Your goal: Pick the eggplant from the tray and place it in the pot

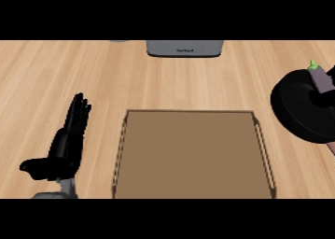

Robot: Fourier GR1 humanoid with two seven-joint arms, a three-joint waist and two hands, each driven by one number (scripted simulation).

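Head view: right hand (333, 88) curls around the eggplant (321, 78) above the black pot (297, 109), left hand (68, 140) rests open beside the tray (190, 154); an off-centre release could catch the rim.

The right hand (333, 84) hides most of the eggplant (320, 79); the pot (304, 109) is cut by the right edge; a grey appliance (184, 48) is cut at the far edge.
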